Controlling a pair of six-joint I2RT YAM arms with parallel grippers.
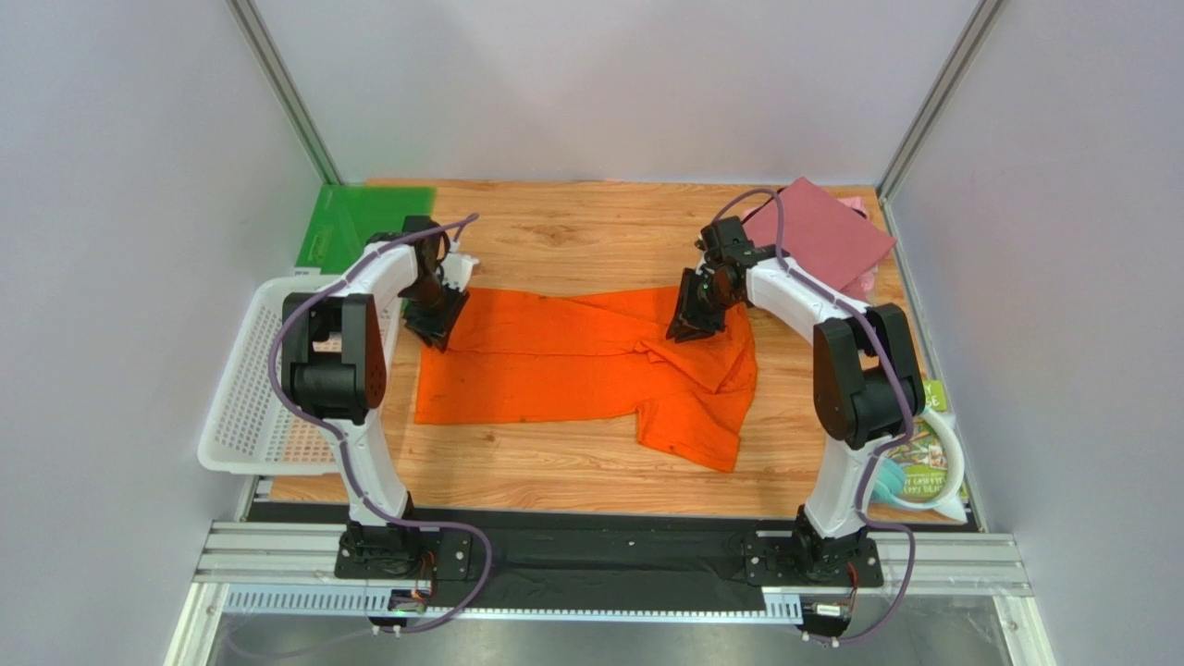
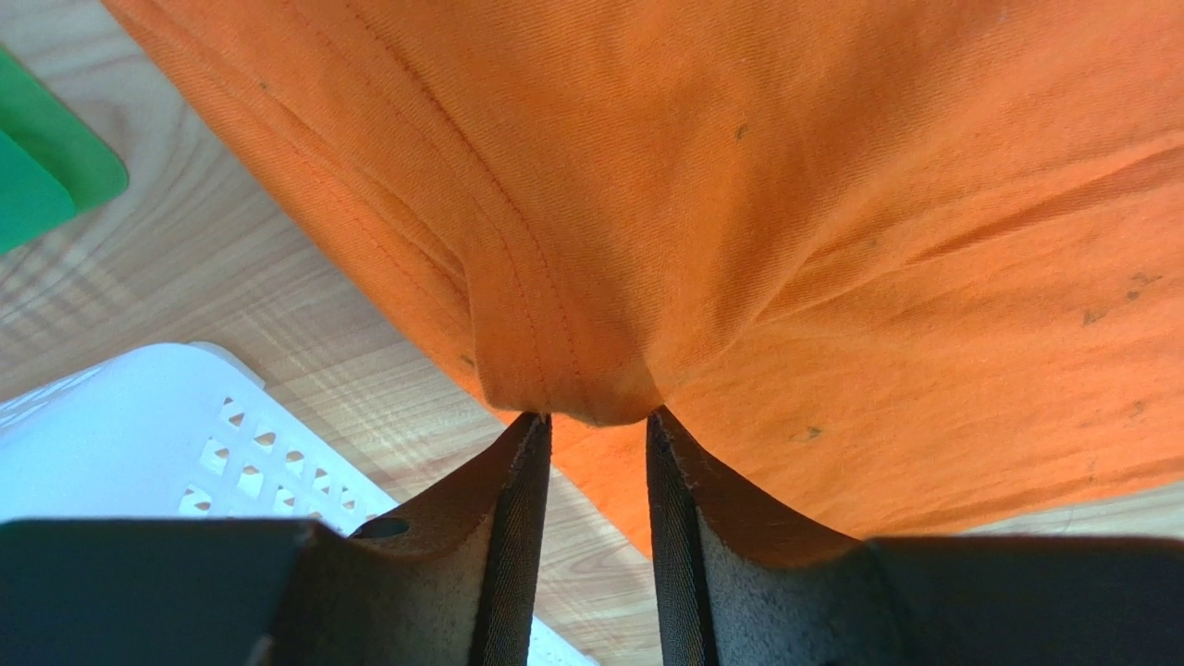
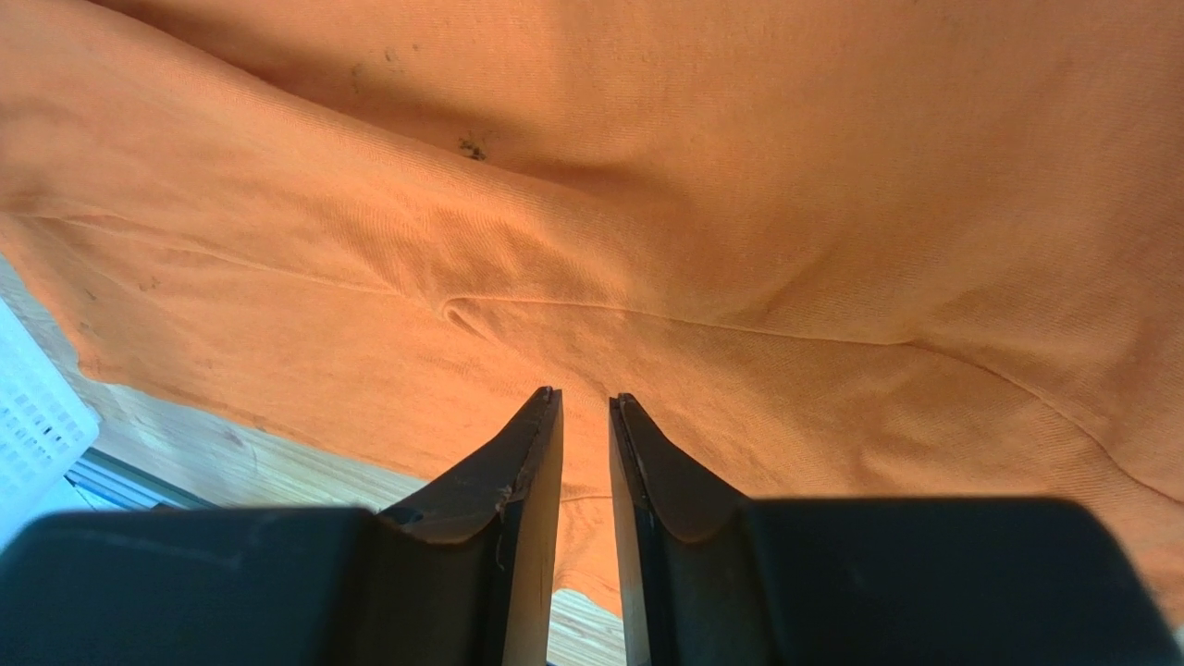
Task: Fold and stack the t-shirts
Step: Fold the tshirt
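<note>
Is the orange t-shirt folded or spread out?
Mostly spread: the orange t-shirt lies wide and flat on the table, only its right end is rumpled and doubled over.

Pretty clearly a robotics lab test cell, not anyone's home. Plain pale grey wall panels [image 1: 612,83] and bare silver metal corner posts [image 1: 285,90] box in a light wood-grain tabletop [image 1: 556,475]. A white-and-black robot arm on the left [image 1: 341,368] and its twin on the right [image 1: 855,375] are bolted to a slotted aluminium rail [image 1: 264,562] along the near edge.
</note>
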